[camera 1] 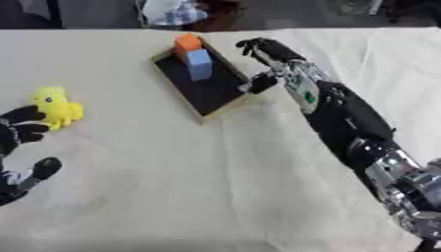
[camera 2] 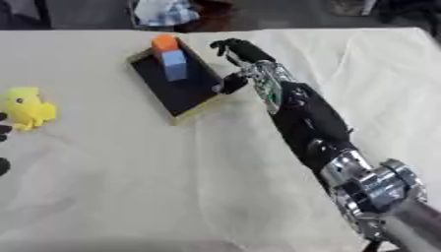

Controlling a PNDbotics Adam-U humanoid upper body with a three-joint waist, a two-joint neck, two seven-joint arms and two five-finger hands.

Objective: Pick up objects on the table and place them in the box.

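A shallow box (camera 1: 212,93) with a black floor and a tan rim lies askew at the table's upper middle. Inside it an orange block (camera 1: 188,43) and a light blue block (camera 1: 199,64) stand at the far end. My right hand (camera 1: 267,54) hovers at the box's right rim, its fingers relaxed and holding nothing; the thumb hangs by the rim. A yellow duck toy (camera 1: 58,106) sits on the cloth at the left. My left hand (camera 1: 19,133) hovers open just beside the duck, at the left edge.
A wrinkled cream cloth (camera 1: 198,187) covers the table. Beyond the far edge a bluish-white bundle (camera 1: 172,12) lies on a dark floor. My right forearm (camera 1: 344,118) crosses the table's right side.
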